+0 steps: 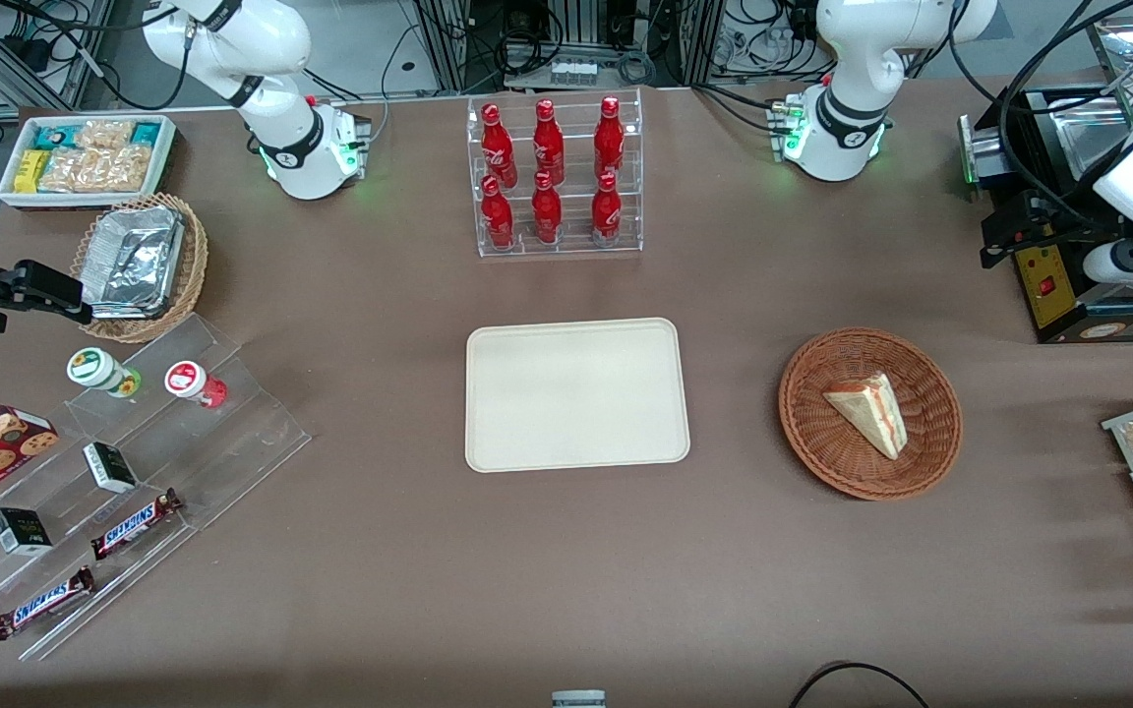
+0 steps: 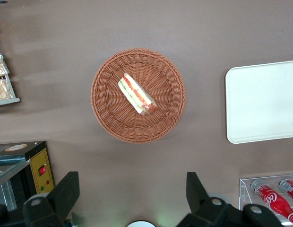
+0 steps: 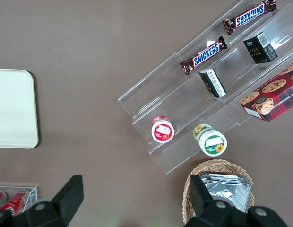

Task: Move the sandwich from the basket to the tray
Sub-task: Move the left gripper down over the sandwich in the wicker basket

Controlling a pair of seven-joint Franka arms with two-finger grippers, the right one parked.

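Nearest to your front camera, two Snickers bars [image 1: 85, 565] lay on the clear stepped display [image 1: 134, 472] toward the parked arm's end of the table, with small dark boxes [image 1: 65, 497] and two round cups [image 1: 149, 379] on the steps above them.

You had the gripper [image 2: 132, 198] high above the table, over bare tabletop just beside the basket [image 2: 108, 113]. Its two fingers [image 2: 66, 191] stood wide apart and held nothing.

The sandwich [image 1: 869, 411] was lying on its side in the basket, near the middle, with the red and green filling along one long edge. The basket sat toward the working arm's end. The tray [image 1: 576, 395] lay near it on the brown table [image 1: 429, 590], not touching it, and nothing was on the tray.

Farther from the front camera than the tray, you could see a clear rack [image 1: 555, 177] with six red bottles.
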